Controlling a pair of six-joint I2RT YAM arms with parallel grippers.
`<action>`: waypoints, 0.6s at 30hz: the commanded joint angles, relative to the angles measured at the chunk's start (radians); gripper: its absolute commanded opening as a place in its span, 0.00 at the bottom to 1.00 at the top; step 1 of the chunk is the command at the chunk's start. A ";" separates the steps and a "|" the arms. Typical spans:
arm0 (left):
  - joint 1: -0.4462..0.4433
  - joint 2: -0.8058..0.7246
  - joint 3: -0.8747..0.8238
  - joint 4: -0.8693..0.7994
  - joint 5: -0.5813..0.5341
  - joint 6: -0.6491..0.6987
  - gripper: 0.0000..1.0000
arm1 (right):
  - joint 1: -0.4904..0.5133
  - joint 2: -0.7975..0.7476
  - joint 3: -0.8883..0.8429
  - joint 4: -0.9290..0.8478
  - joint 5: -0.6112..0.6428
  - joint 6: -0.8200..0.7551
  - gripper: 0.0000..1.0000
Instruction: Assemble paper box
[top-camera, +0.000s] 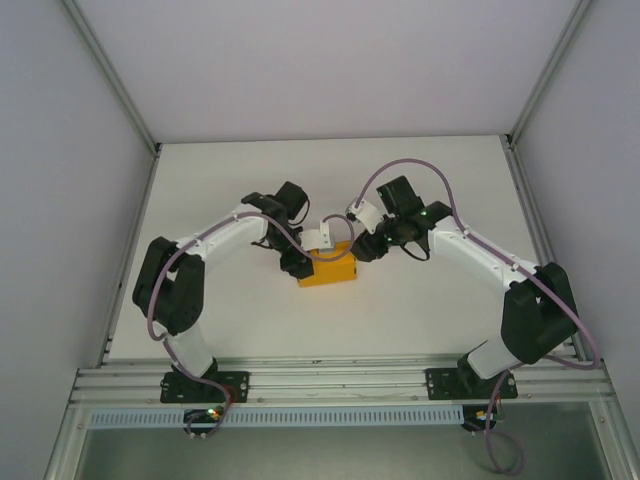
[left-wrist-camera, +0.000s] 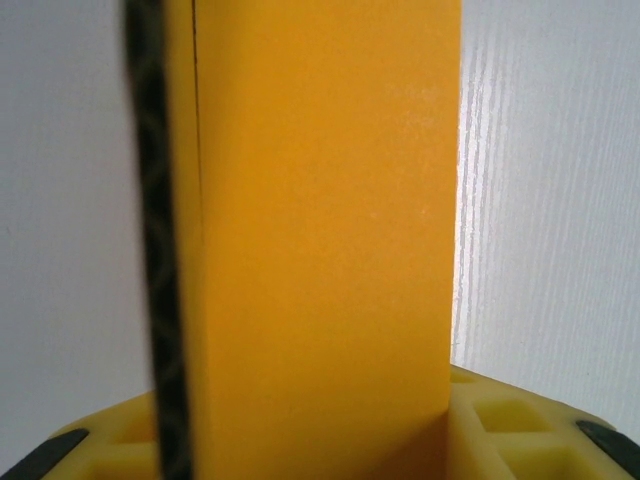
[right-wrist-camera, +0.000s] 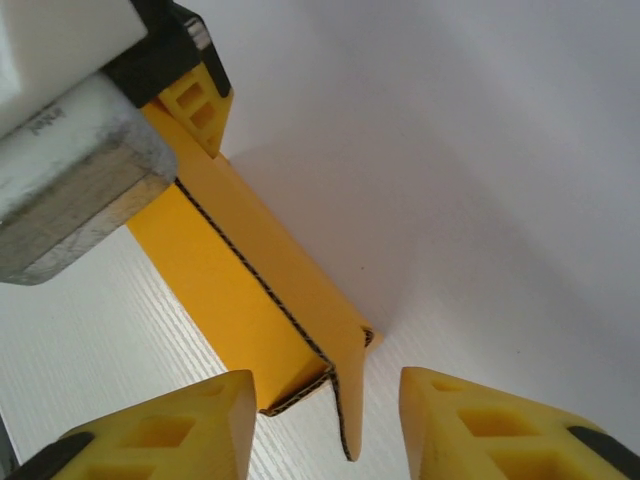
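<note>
On the white table (top-camera: 250, 320), left claw (top-camera: 296, 263) clamps the paper box (top-camera: 328, 271) (orange); right claw (right-wrist-camera: 328, 388) gapes around its flap (right-wrist-camera: 349, 415).

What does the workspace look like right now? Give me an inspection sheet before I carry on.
Surface: white table, faint grain.
Job's things: orange paper box lying mid-table; one end flap sticks out unfolded.
Clutter: nothing seen.
Grippers: left claw clamped on the box's far end; right claw open, straddling the flap.
Cables: purple cables looped in the air near both claws.
Surroundings: pale walls; aluminium frame rail at the near edge.
</note>
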 joint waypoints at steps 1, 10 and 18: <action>0.001 0.017 0.019 -0.030 -0.001 0.017 0.42 | 0.006 0.020 0.027 -0.015 0.000 -0.003 0.41; -0.010 0.020 0.019 -0.003 -0.045 -0.013 0.42 | 0.008 0.044 0.053 0.000 0.012 0.101 0.04; -0.033 0.018 0.018 0.052 -0.084 -0.047 0.42 | 0.070 -0.020 -0.094 0.217 0.180 0.643 0.00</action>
